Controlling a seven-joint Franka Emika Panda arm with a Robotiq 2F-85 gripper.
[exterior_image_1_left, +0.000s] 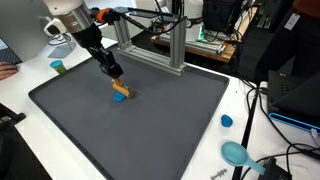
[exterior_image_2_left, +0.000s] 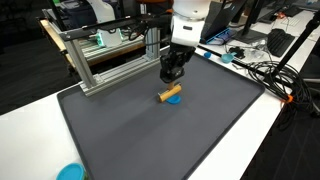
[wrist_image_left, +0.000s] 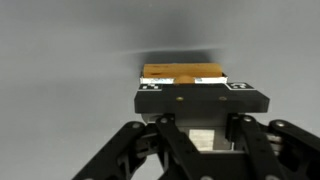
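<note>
I've got the gripper (exterior_image_1_left: 116, 75) low over the dark grey mat (exterior_image_1_left: 80, 130), holding the orange block (exterior_image_1_left: 121, 91). The block hangs near the middle of the mat, a bit toward the mat's far edge, above a small blue piece (exterior_image_1_left: 119, 98). In an exterior view the gripper (exterior_image_2_left: 170, 76) sits right over the block (exterior_image_2_left: 170, 94), its fingers closed on it. On the wrist view the orange block (wrist_image_left: 182, 73) shows beyond the fingertips (wrist_image_left: 150, 89), and from this angle I cannot tell how wide the fingers stand. Off the mat's far edge stands the aluminium frame (exterior_image_1_left: 150, 45); a small blue cap (exterior_image_1_left: 227, 121) lies just beside the mat.
</note>
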